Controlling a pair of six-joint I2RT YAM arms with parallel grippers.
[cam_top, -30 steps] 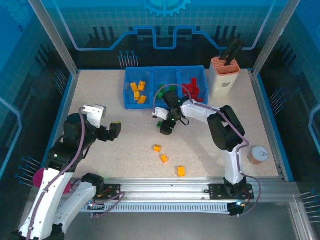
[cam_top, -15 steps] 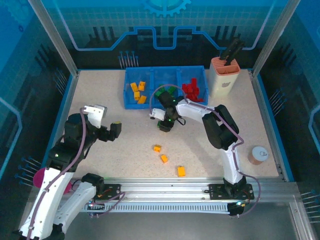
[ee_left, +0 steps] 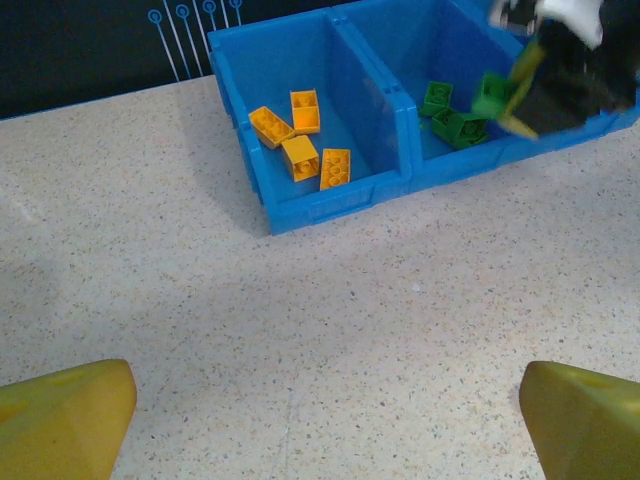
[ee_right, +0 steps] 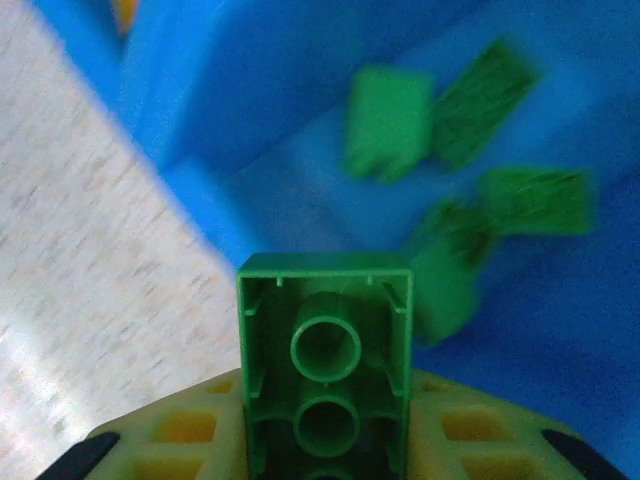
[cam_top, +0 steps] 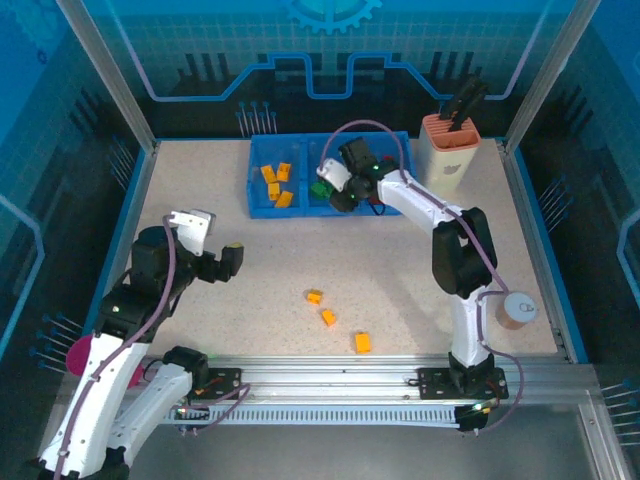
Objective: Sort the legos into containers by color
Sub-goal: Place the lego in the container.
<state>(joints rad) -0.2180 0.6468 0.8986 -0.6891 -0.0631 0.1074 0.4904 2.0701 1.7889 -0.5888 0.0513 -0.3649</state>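
Observation:
My right gripper is shut on a green lego, which it holds just above the front of the middle container of the blue tray. Loose green legos lie in that container below it. The left container holds several orange legos. My right arm covers most of the right container. Three orange legos lie on the table in front of the tray. My left gripper hovers open over bare table at the left, and its yellow fingertips stand wide apart.
A peach-and-white holder with black tools stands to the right of the tray. A tan cylinder sits near the table's right edge. A raised blue border runs along the table's left and right sides.
My right gripper shut on the green lego on the table in front of the tray. It then lifted it and carried it back over the middle container. The left arm stayed still.

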